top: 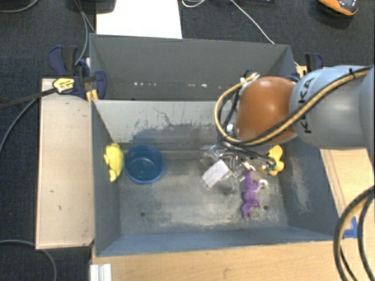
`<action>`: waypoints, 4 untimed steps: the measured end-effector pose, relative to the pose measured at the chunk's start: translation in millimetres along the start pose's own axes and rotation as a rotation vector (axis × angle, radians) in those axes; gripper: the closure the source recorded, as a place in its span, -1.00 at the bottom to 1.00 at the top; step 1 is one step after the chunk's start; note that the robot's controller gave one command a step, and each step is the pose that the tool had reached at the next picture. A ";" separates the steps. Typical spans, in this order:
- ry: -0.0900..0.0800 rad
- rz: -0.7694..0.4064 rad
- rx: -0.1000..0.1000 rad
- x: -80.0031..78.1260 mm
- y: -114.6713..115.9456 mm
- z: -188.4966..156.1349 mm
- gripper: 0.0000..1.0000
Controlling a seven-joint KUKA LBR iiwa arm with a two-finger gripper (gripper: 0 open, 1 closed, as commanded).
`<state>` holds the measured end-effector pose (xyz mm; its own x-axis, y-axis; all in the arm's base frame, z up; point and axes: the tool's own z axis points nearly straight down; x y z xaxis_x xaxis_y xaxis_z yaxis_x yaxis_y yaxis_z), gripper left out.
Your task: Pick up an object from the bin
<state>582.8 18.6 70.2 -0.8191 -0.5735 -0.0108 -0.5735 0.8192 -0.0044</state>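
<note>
The purple toy figure (251, 195) is seen on the floor of the bin (176, 212), right of centre, w/ its long axis running approx. far-to-near. It is judged the nearest clear candidate. It lies just beside the claw (225, 164), on the claw's near-right side, so a short shift toward the near wall & a wrist turn across that axis would prob. be needed. A pale boxy piece (215, 173) is seen right at the claw; loose thing or robot part can't be told. Nor can it be told whether the claw is apart or together, as it is largely hidden under the orange cover (263, 113). A small yellow toy (274, 160) lies near the figure, by the right wall. Well apart, at left, a blue bowl (143, 164) & a yellow thing (112, 160) are seen side by side.
</note>
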 end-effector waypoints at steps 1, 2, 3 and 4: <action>0.004 0.162 -0.003 6.3 1.1 -1.1 -1.00; -0.004 0.004 0.001 -1.1 -0.6 -1.2 1.00; -0.004 0.004 0.001 -1.0 -0.6 -1.2 1.00; 0.000 0.005 -0.002 0.4 0.6 -7.5 1.00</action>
<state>582.1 18.8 77.6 -0.8217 -0.5698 -0.0109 -0.5698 0.8218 -0.0024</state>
